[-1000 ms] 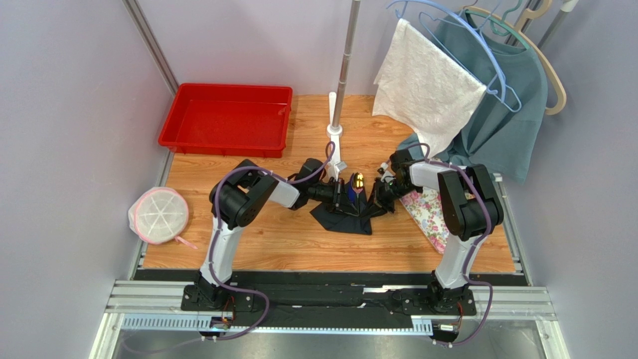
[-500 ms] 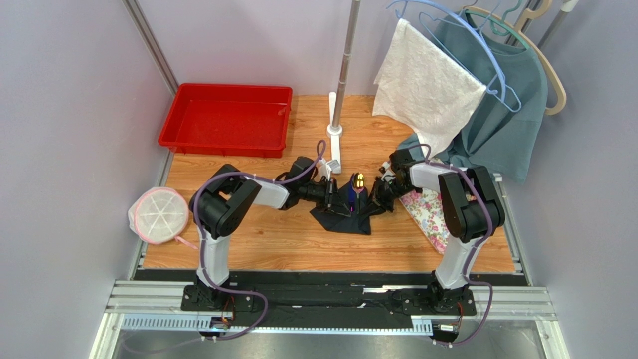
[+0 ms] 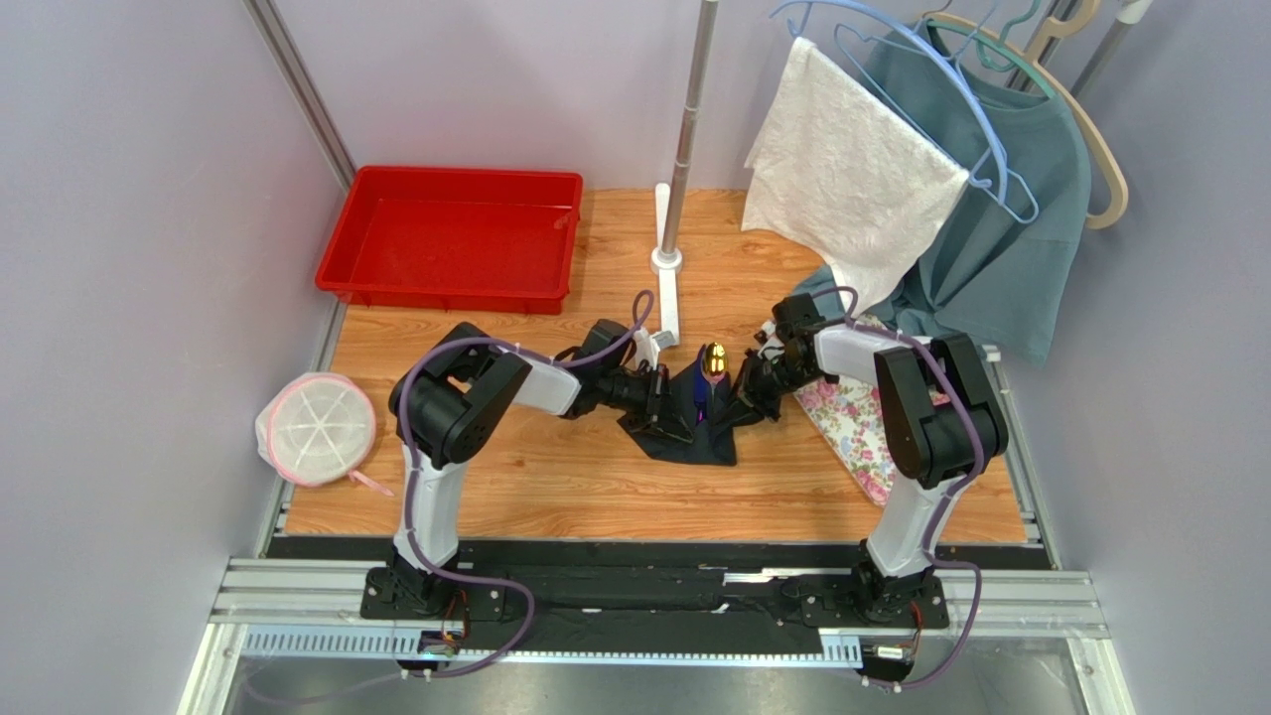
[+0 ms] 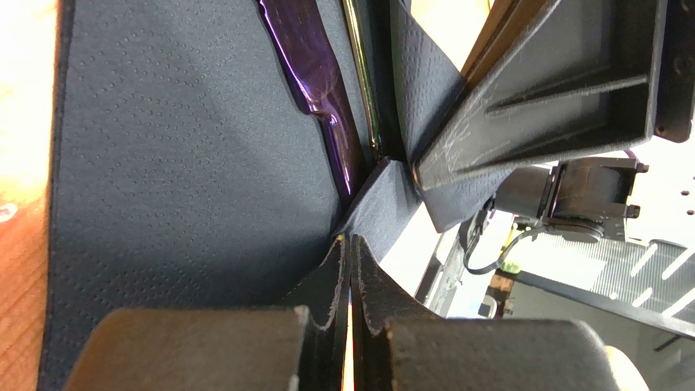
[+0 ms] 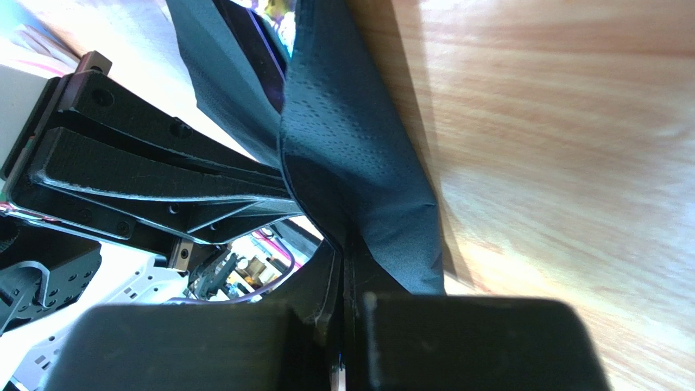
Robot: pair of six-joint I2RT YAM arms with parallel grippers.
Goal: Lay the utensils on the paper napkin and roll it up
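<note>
At table centre, just near of the pole stand point(image 3: 667, 265), both arms meet over the paper napkin point(image 3: 701, 432). The left gripper point(image 3: 667, 399) is at the napkin's left side and the right gripper point(image 3: 746, 392) at its right side. They sit close together, with the sheet bunched up between them.

Left wrist view: jaws pressed together, only a sliver of light between the pads. A raised fold of the black sheet is pinched in them.

Right wrist view: same story. Jaws are together, the napkin's edge is drawn up into the pinch, and the rest drapes down onto the wood table point(image 5: 563, 122).

The two finger sets nearly face each other. Each wrist camera has the other arm's finger in shot, just beside the fold.

The utensils point(image 3: 707, 382) lie in the trough of the napkin between the two grippers, running near to far. A gold end shows at the far end. In the left wrist view there is a glossy blue-purple handle on the sheet, with a second slim gold piece just beside it. I cannot tell the total count; they overlap.

The near part of the napkin lies flat on the table.

Around it:
- The floral mat point(image 3: 858, 432) is just right of the napkin, partly under the right arm.
- The red tray point(image 3: 448, 239) is far left.
- A round white container point(image 3: 317, 428) is at the left table edge.
- A white cloth point(image 3: 851, 164) and a teal garment point(image 3: 1007, 239) hang on hangers far right.
</note>
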